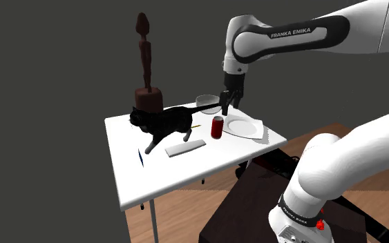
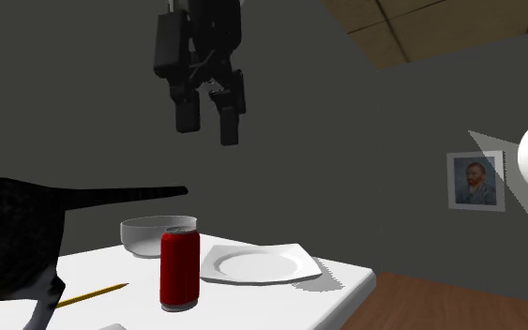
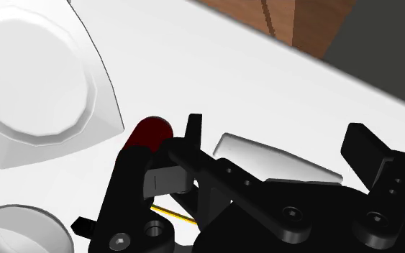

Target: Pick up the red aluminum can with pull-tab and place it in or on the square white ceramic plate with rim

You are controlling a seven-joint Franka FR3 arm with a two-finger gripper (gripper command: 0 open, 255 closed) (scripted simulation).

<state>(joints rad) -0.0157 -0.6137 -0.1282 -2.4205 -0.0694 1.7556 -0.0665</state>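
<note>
Red can (image 2: 180, 268): upright on the counter (image 1: 159, 172) just beside the square white plate (image 2: 257, 263), below the raised, open, empty hand (image 2: 208, 127); probably light, smooth, thin-walled, easily dented; grip gently at mid-body.

Red can (image 1: 217, 127), white square plate (image 1: 244, 126), white table (image 1: 172, 176), black faintly speckled cat figure (image 1: 164, 123), dark brown statue (image 1: 144, 62), yellow pencil (image 2: 93, 294), pale grey bowl (image 2: 149, 234), all-black gripper (image 2: 208, 131), white arm (image 1: 365, 24) with dark joints
</note>
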